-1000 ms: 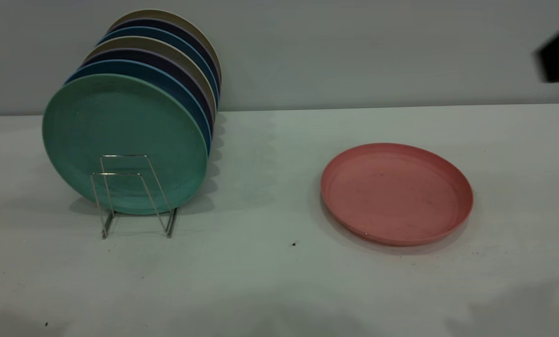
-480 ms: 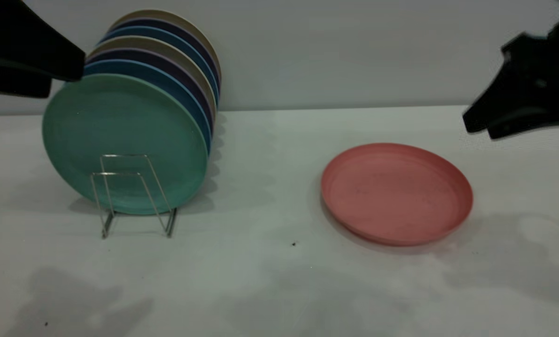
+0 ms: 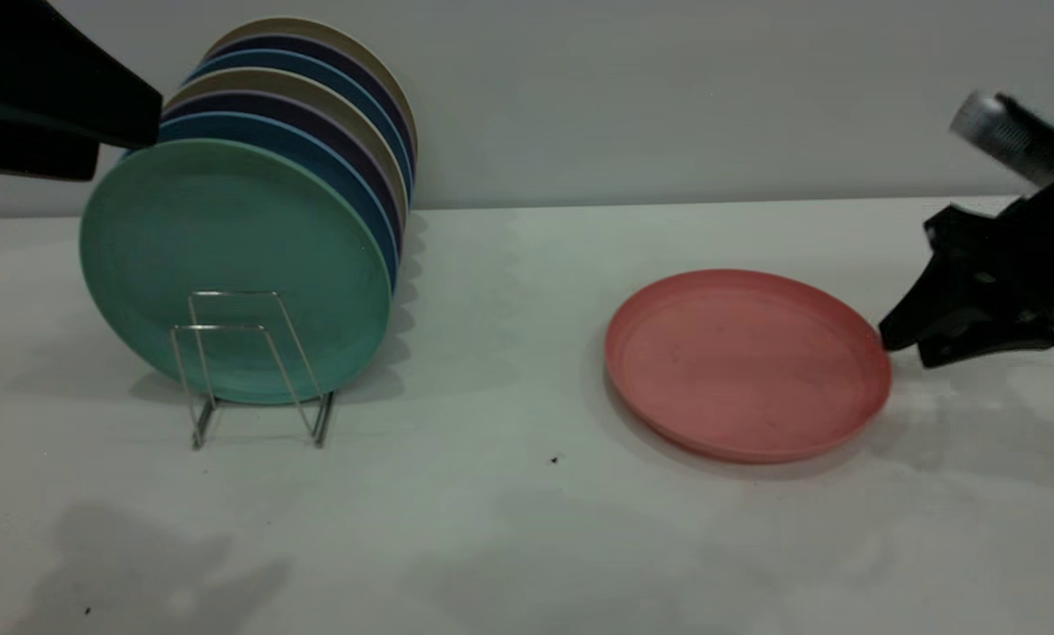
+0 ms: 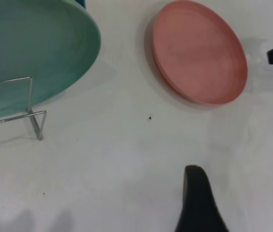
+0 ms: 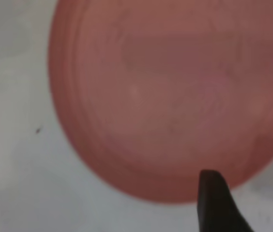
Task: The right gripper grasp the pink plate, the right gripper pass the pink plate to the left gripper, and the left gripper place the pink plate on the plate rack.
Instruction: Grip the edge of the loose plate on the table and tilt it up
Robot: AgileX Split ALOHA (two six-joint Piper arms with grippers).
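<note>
The pink plate point(image 3: 747, 366) lies flat on the white table, right of centre; it also shows in the left wrist view point(image 4: 199, 50) and fills the right wrist view point(image 5: 165, 96). My right gripper point(image 3: 904, 350) is open and low, its fingertips just beside the plate's right rim; in its wrist view one finger point(image 5: 214, 198) overlaps the rim. My left gripper point(image 3: 125, 145) hangs open and empty high at the far left, above the plate rack point(image 3: 249, 366). One of its fingers point(image 4: 199, 198) shows in its wrist view.
The rack holds several upright plates, with a teal-green plate point(image 3: 227, 265) in front and blue and beige ones behind. Two wire loops point(image 4: 30, 111) of the rack stand in front of the teal plate. A wall runs behind the table.
My right gripper has come down from the upper right to the pink plate's right rim. My left gripper entered at the top left and then stayed still. The plate has not moved.
</note>
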